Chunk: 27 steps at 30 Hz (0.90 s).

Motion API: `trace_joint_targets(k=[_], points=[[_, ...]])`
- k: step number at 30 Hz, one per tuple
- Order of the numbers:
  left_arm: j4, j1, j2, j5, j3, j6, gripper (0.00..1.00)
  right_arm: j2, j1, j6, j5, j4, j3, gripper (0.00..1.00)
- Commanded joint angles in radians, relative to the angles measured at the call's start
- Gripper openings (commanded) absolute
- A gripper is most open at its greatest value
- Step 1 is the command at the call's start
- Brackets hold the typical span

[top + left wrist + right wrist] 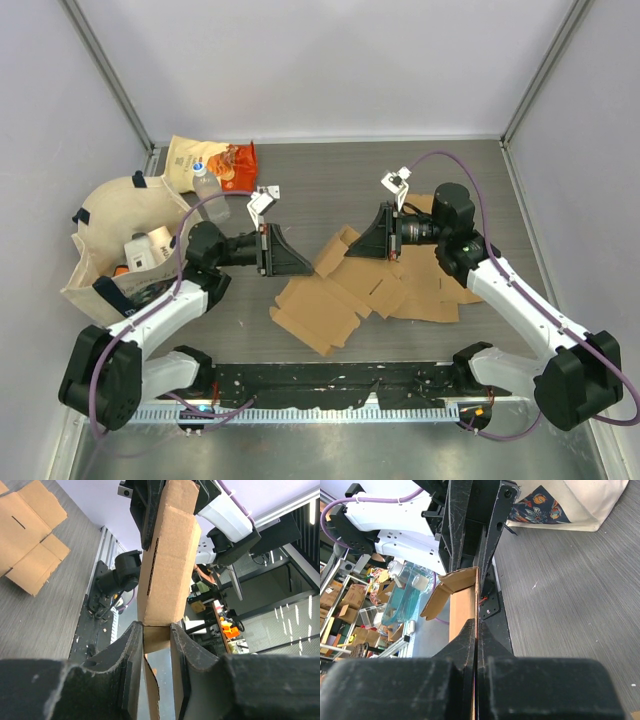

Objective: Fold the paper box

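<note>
Noted paper box (345, 290) held up in the air between the arms, with one panel lifted on edge. Found left gripper (155, 630) pinched narrow on the near end of that panel. Found right gripper (476, 627) clamped almost fully closed on the opposite end, facing the left one. Noted rest of the sheet hanging above the table, close to spare cardboard (440, 305) under the right arm.

Risks, as judged:
- Tearing along the slot or score line through pulling the two ends apart
- Buckling mid-panel rather than at the crease through pushing the ends together
- Slipping out of either pinch, given grip on a thin edge only
- Folding off the score line through unequal wrist rotation
- Snagging trailing flaps on the spare cardboard while lowering
</note>
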Motion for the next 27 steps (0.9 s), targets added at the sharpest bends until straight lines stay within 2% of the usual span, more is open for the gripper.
trace_joint_targets(k=[1, 4, 7, 12, 16, 17, 18, 20, 21, 22, 23, 24, 27], points=[[0.077, -0.004, -0.009, 0.035, -0.002, -0.018, 0.33, 0.000, -0.005, 0.003, 0.004, 0.062, 0.041, 0.01], [0.040, -0.004, -0.040, 0.029, -0.015, 0.008, 0.34, 0.001, -0.004, 0.004, 0.001, 0.064, 0.044, 0.01], [-0.014, -0.004, -0.063, 0.023, -0.022, 0.044, 0.28, 0.004, -0.005, 0.009, 0.000, 0.067, 0.045, 0.01], [-0.005, -0.007, -0.067, 0.022, -0.007, 0.038, 0.20, 0.006, -0.004, 0.029, -0.005, 0.088, 0.048, 0.01], [0.005, -0.015, -0.067, 0.006, 0.007, 0.043, 0.00, 0.009, 0.007, 0.032, 0.000, 0.101, 0.045, 0.01], [0.003, -0.017, -0.069, 0.000, 0.007, 0.046, 0.00, 0.007, 0.009, 0.031, 0.007, 0.099, 0.044, 0.01], [-0.033, -0.015, -0.073, -0.011, 0.011, 0.058, 0.00, 0.004, 0.009, 0.020, 0.014, 0.093, 0.044, 0.01], [-0.209, -0.014, -0.118, -0.053, 0.036, 0.238, 0.00, 0.000, 0.010, -0.040, 0.038, -0.014, 0.056, 0.01], [-0.465, -0.015, -0.142, -0.082, 0.083, 0.324, 0.00, -0.003, 0.012, -0.114, 0.072, -0.063, 0.077, 0.01], [-0.640, -0.014, -0.161, -0.137, 0.123, 0.425, 0.02, -0.003, 0.012, -0.143, 0.087, -0.148, 0.085, 0.01], [-0.813, -0.014, -0.207, -0.206, 0.169, 0.645, 0.17, -0.003, 0.013, -0.164, 0.110, -0.192, 0.093, 0.01], [-1.009, -0.014, -0.228, -0.336, 0.223, 0.699, 0.56, -0.002, 0.013, -0.199, 0.145, -0.221, 0.102, 0.01], [-1.124, -0.023, -0.345, -0.539, 0.243, 0.834, 0.80, 0.004, 0.025, -0.226, 0.175, -0.278, 0.107, 0.01]])
